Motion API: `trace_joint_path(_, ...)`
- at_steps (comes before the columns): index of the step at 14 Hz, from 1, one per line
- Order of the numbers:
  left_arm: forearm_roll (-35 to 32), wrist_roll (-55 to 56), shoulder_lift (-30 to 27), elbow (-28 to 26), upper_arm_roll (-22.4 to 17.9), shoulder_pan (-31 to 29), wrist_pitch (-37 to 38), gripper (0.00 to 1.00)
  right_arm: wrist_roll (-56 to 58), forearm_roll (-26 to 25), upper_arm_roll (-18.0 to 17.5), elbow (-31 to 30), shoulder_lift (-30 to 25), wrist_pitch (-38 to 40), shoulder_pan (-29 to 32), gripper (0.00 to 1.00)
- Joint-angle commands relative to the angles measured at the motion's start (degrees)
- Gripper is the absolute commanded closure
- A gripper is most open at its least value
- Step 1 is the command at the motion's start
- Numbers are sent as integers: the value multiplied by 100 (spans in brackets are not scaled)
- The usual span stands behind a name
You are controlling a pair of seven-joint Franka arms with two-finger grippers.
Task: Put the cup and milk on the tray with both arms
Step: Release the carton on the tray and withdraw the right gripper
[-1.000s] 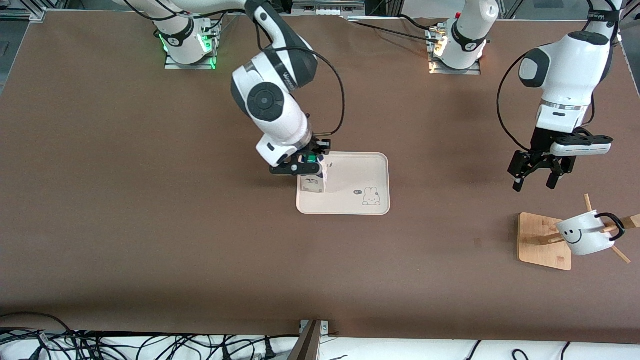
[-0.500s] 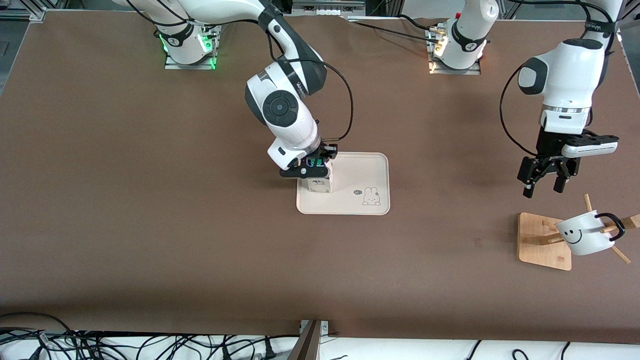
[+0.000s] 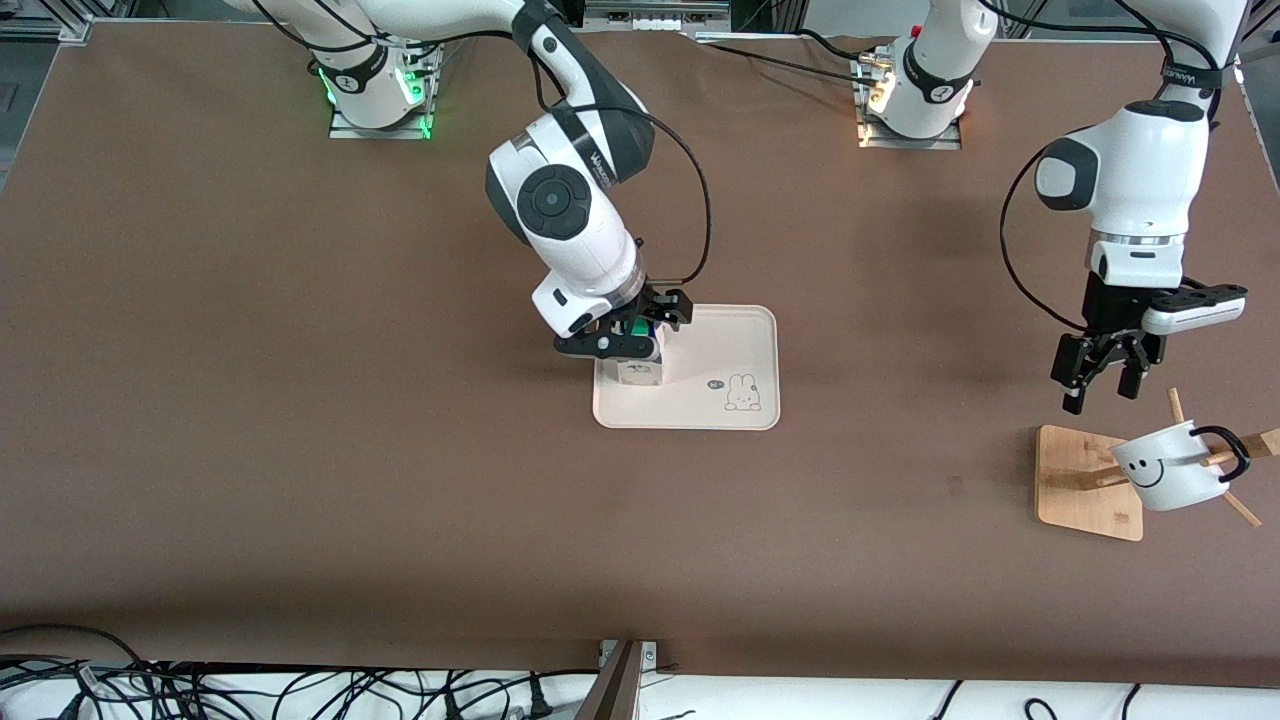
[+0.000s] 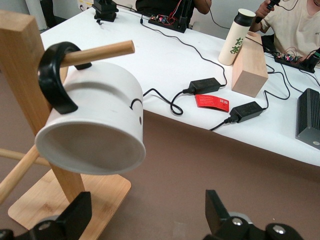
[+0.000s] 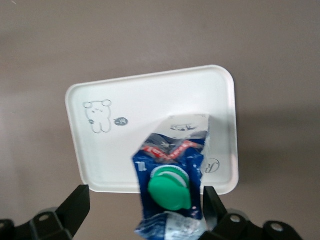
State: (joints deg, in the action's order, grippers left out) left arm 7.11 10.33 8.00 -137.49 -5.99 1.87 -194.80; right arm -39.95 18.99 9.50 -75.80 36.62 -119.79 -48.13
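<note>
The milk (image 3: 640, 372) stands upright on the cream tray (image 3: 720, 345), at the tray's end toward the right arm. My right gripper (image 3: 635, 330) is open around the carton's top, its fingers apart on either side. The right wrist view shows the green cap and blue carton (image 5: 172, 165) on the tray (image 5: 125, 145), between the spread fingers of my right gripper (image 5: 142, 212). The cup (image 3: 1165, 468) hangs by its black handle on a wooden peg. My left gripper (image 3: 1098, 388) is open and empty, above the table beside the rack. The left wrist view shows the cup (image 4: 95, 120) close to my left gripper (image 4: 147, 220).
The wooden rack (image 3: 1085, 485) with slanted pegs stands near the left arm's end of the table. Cables lie along the table edge nearest the front camera. A white bench with power adapters (image 4: 205, 86) shows past the table in the left wrist view.
My right gripper set the milk down on the tray and opened. My left gripper moved down and closer to the rack and cup.
</note>
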Motion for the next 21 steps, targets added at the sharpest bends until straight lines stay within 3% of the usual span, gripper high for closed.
trace_joint_path(1, 159, -14, 456, 511, 28, -2, -58, 0, 13, -18, 269, 74, -312, 358, 23, 0)
trace_joint_path(9, 493, -14, 852, 889, 19, -2, -102, 0, 1821, -45, 2141, -92, -1630, 2581, 41, 0)
trace_joint_path(12, 458, -31, 1080, 1258, -7, -11, -102, 0, 2561, -132, 2476, -521, -2184, 2811, 41, 0)
trace_joint_path(14, 414, -58, 1230, 1417, -86, -46, -102, 0, 2597, -849, 2355, -996, -2789, 2820, 146, 0)
trace_joint_path(17, 431, -67, 1266, 1496, -96, -46, -93, 0, 3192, -1388, 1014, -1585, -3537, 2899, 1784, 0)
trace_joint_path(18, 423, -93, 1266, 1541, -96, -46, -93, 0, 3421, -1502, 731, -1717, -3705, 2908, 2208, 0)
trace_joint_path(21, 414, -128, 1266, 1646, -96, -37, -93, 0, 4318, -1609, 588, -1789, -3820, 3057, 2957, 0)
